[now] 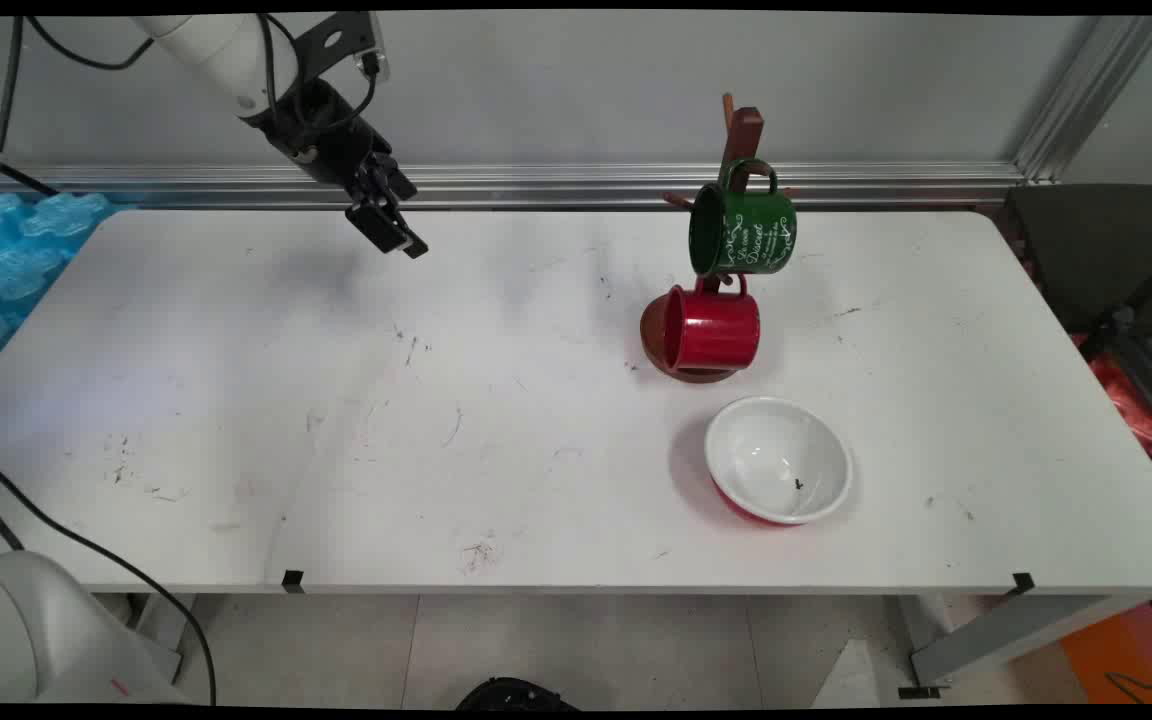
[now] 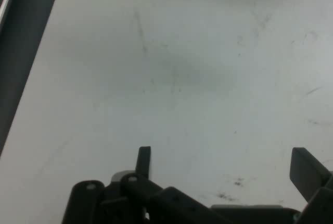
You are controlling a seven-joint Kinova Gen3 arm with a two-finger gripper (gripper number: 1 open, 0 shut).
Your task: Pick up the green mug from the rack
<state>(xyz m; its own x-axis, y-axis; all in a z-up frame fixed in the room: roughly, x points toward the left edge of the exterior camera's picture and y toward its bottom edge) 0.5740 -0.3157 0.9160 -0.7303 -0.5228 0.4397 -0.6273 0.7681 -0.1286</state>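
We see the white table (image 1: 336, 400) spreading wide below and ahead of the fingers, its scuffed top bare all around them. The table's far edge lies just behind the fingers, by the aluminium rail (image 1: 576, 185) along the wall, and shows in the hand view beside a dark strip at the picture's left; the table's left edge runs well away from the fingers. The near edge is well apart from them.

The gripper (image 1: 388, 222) hangs above the table's far left part, touching nothing, and its fingers (image 2: 143, 160) are spread wide with only bare tabletop between them.

Well to the fingers' right stands a wooden mug tree (image 1: 739, 140) on a round brown base. A green mug (image 1: 744, 230) hangs on an upper peg, its mouth turned towards the fingers' side. White script runs across it, but we cannot read it surely. Just below hangs a red mug (image 1: 711, 328), its mouth also turned towards the fingers' side, low over the base. We cannot see into either.

Farther from the fingers, nearer the table's front edge, sits a bowl (image 1: 778, 460), white inside and red outside, holding only a tiny dark speck.
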